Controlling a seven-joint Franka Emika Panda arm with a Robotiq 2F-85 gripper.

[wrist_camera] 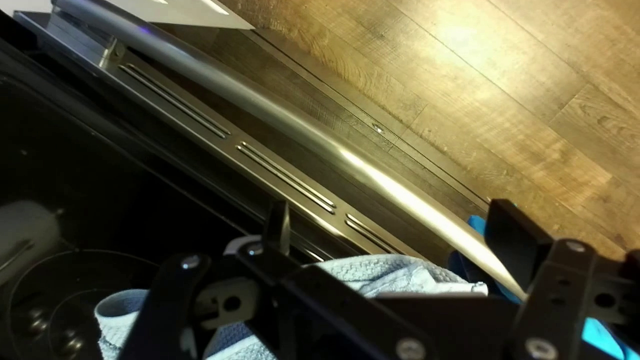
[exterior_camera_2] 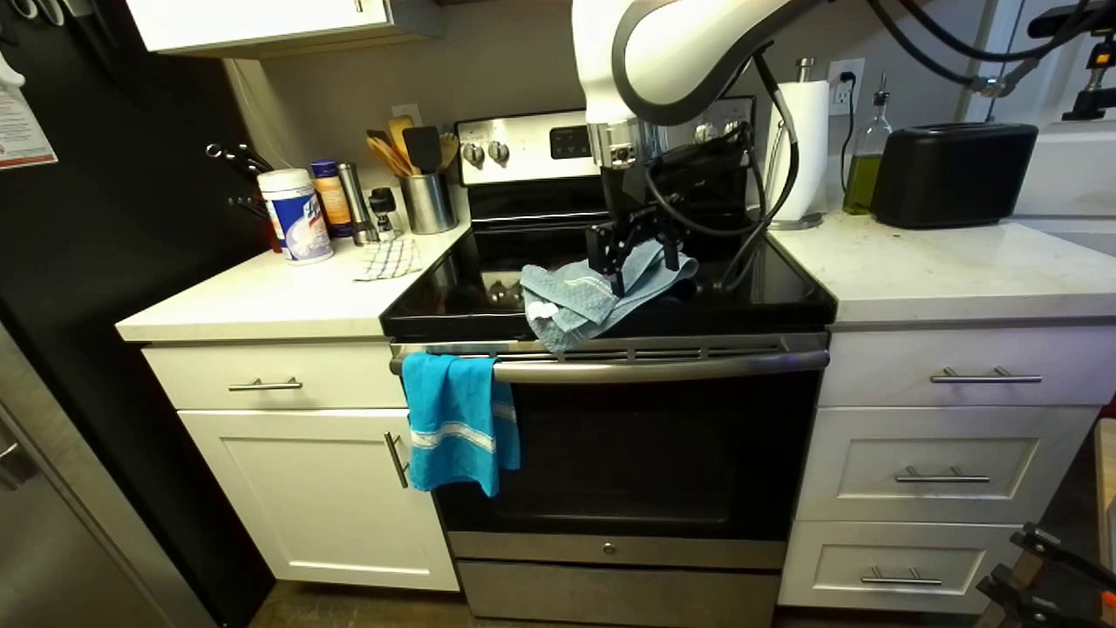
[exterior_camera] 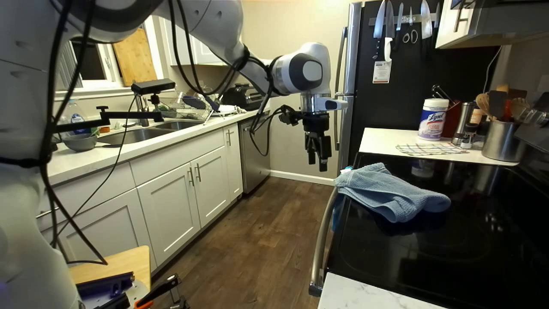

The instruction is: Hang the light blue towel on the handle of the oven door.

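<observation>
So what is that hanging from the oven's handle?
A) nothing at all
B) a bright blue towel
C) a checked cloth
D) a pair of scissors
B: the bright blue towel hangs down from the handle, while the light blue towel lies up on the stovetop.

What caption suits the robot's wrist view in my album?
Open black gripper before a crumpled light blue towel on a glossy black stovetop, near a silver tubular oven handle.

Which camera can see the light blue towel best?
An exterior view: there the light blue towel lies rumpled on the black stovetop with nothing in front. In an exterior view, the claw blocks part of the towel. In the wrist view, only bits peek out around the claw.
</observation>
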